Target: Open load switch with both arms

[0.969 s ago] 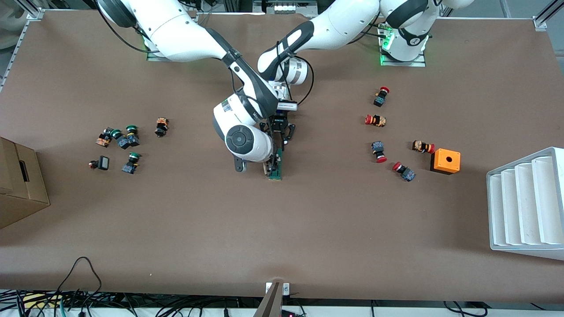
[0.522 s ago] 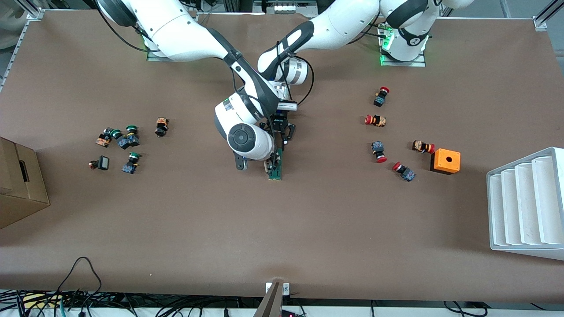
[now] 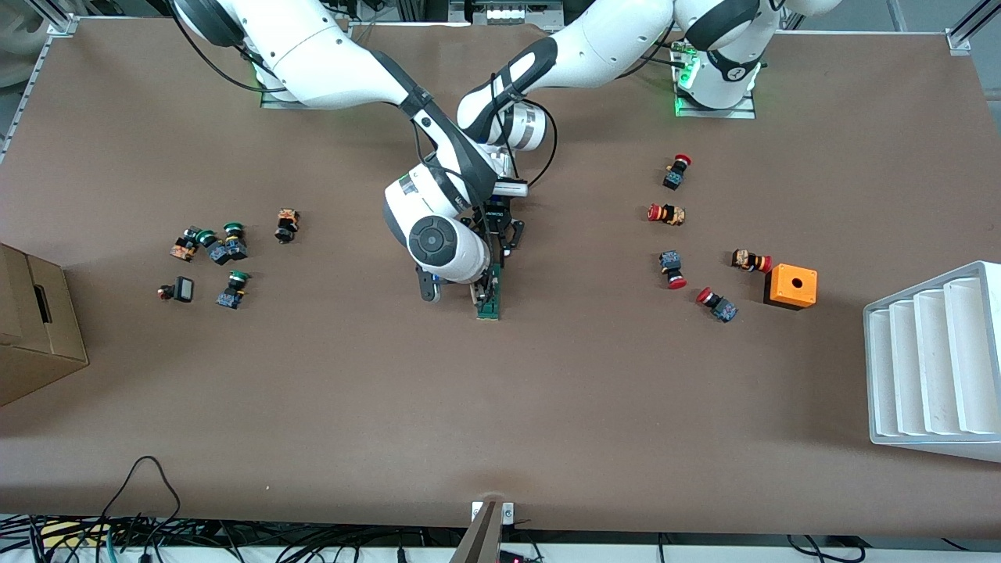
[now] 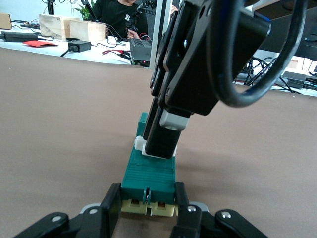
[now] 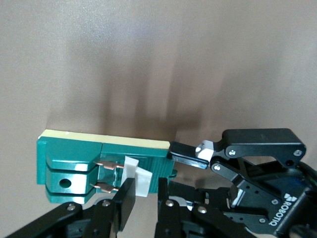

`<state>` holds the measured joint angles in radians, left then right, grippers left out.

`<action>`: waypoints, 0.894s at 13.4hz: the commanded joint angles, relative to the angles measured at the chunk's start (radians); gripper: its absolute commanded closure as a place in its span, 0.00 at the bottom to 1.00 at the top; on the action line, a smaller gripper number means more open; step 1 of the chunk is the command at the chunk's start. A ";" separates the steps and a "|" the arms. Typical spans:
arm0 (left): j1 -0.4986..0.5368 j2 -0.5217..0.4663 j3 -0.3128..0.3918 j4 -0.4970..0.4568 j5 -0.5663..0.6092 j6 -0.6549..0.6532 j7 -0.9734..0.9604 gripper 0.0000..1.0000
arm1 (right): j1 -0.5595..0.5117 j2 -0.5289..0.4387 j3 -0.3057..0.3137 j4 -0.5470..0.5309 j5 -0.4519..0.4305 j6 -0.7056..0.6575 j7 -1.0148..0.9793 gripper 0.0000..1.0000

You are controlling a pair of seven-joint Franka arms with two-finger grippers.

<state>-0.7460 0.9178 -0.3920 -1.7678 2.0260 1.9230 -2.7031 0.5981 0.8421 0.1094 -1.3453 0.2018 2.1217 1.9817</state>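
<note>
Dk-green load switch (image 5: 89, 163) w/ white tab (image 5: 137, 179), cream edge; orange box (image 3: 791, 286); brown table (image 3: 547, 391).

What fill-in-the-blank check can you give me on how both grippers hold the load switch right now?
1. The left gripper is shut on the end of the ____ load switch.
2. The right gripper has its fingers closed on the switch's ____ tab.
3. The load switch rests on the ____ table.
4. The orange box lies toward the ____ arm's end of the table.

Missing words: green; white; brown; left
</note>
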 commanded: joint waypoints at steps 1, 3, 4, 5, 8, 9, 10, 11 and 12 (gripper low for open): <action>-0.015 0.019 0.002 0.051 0.008 -0.007 -0.017 0.69 | -0.003 -0.032 0.009 -0.051 -0.022 0.020 -0.006 0.73; -0.015 0.018 0.002 0.051 0.010 -0.007 -0.015 0.55 | -0.018 -0.081 0.007 -0.045 -0.012 -0.003 -0.007 0.57; -0.015 0.018 0.002 0.051 0.010 -0.007 -0.012 0.19 | -0.033 -0.107 0.007 -0.040 -0.009 -0.022 -0.007 0.26; -0.015 0.016 0.004 0.051 0.010 -0.012 -0.009 0.00 | -0.050 -0.138 0.007 -0.038 -0.009 -0.040 -0.015 0.06; -0.013 -0.002 0.001 0.048 0.000 -0.022 0.017 0.00 | -0.147 -0.244 0.009 -0.041 -0.007 -0.135 -0.243 0.01; -0.013 -0.013 -0.001 0.048 -0.025 -0.022 0.041 0.00 | -0.185 -0.274 0.009 -0.043 -0.004 -0.182 -0.362 0.01; -0.010 -0.026 -0.001 0.047 -0.044 -0.021 0.077 0.00 | -0.228 -0.308 0.009 -0.045 -0.002 -0.225 -0.483 0.01; -0.004 -0.037 -0.004 0.044 -0.064 -0.021 0.107 0.00 | -0.265 -0.339 0.009 -0.048 -0.002 -0.267 -0.612 0.01; -0.001 -0.051 -0.004 0.042 -0.088 -0.016 0.135 0.00 | -0.299 -0.371 0.007 -0.051 -0.007 -0.310 -0.739 0.01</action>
<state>-0.7492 0.9058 -0.3938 -1.7207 1.9899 1.9084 -2.6375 0.3580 0.5463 0.1017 -1.3470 0.1978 1.8651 1.4343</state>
